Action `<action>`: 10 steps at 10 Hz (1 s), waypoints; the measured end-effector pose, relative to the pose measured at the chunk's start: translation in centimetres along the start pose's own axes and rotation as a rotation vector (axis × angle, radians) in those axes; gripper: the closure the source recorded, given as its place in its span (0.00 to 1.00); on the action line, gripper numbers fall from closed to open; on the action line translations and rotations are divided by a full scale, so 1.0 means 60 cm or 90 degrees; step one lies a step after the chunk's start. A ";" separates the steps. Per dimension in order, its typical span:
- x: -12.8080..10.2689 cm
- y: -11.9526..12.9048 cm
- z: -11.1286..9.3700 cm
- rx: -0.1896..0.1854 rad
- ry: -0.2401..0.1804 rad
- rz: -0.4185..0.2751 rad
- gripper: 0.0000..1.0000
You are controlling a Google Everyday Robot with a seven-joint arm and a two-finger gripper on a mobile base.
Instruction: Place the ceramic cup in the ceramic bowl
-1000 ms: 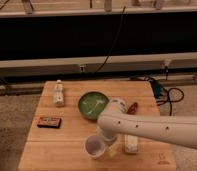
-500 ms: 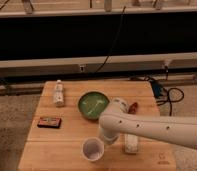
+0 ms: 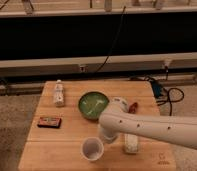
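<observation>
The ceramic cup (image 3: 92,148), small, white and round, stands upright on the wooden table (image 3: 52,150) near its front edge. The ceramic bowl (image 3: 93,105), green with a glossy inside, sits behind it at the table's middle and holds nothing. My white arm (image 3: 157,129) reaches in from the right. My gripper (image 3: 106,135) is at its lower end, just up and to the right of the cup's rim, between cup and bowl. The arm hides most of the gripper.
A slim white bottle (image 3: 58,93) lies at the back left. A dark flat packet (image 3: 49,122) lies at the left. A pale packet (image 3: 130,143) lies under the arm, and a small red thing (image 3: 133,106) right of the bowl. Cables (image 3: 167,92) lie on the floor at right.
The arm's end, which overlapped the cup's right side a second ago, has barely moved. The cup stands at almost the same spot on the table.
</observation>
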 end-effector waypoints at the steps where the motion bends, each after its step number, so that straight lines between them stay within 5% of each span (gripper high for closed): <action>1: 0.001 -0.001 -0.012 0.007 0.006 -0.003 0.65; 5: 0.001 0.005 -0.075 0.044 0.019 -0.018 0.24; 7: -0.007 0.016 -0.104 0.058 0.023 -0.027 0.20; 10: -0.039 0.056 -0.124 0.048 0.021 -0.064 0.20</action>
